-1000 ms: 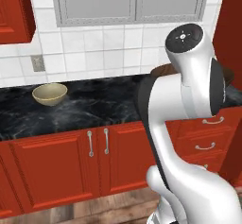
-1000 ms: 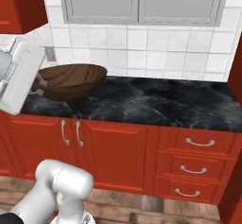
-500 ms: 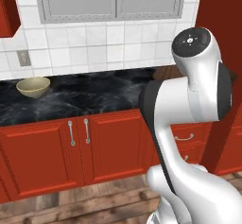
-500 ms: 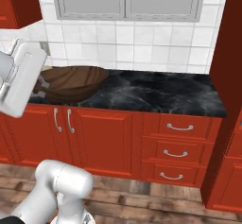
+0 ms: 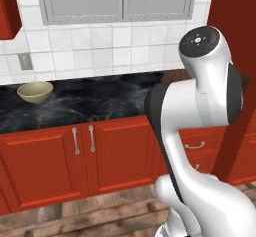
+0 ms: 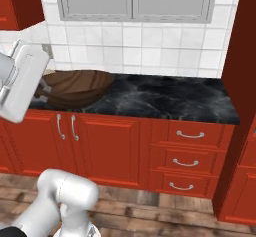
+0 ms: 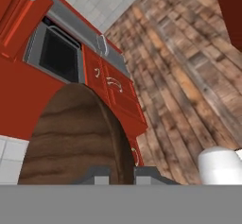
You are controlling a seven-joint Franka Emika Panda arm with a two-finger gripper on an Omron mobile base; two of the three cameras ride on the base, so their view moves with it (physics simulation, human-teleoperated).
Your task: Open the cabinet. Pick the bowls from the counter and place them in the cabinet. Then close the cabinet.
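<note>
Progress check, roughly halfway by my read: the counter (image 5: 100,106) has one bowl sitting on it and the other one is off it and in the robot's grip, so the pick part is half sorted, but nothing I can see says a bowl has gone into the red cabinet. I can't tell whether its doors are open, because what hangs above the tiles here is the grey-framed window (image 6: 132,1), which isn't the target anyway. So what's left, as far as I can judge: get the carried bowl into the red cabinet, come back for the second, then shut the doors. Counting from big to small: one long black marble-look counter, one grey-framed window with two panes, a pair of red lower doors (image 5: 80,156) under the counter with two thin handles, three red drawers (image 6: 187,156) stacked on the right in the right base view. Bowls, two total: the dark brown bowl (image 6: 75,88) is up beside the white arm, and in the hand view the gripper (image 7: 122,173) has its jaws clamped on that bowl's rim. The pale beige bowl (image 5: 35,92) sits alone at the far left of the counter, near the wall outlet (image 5: 22,61).
</note>
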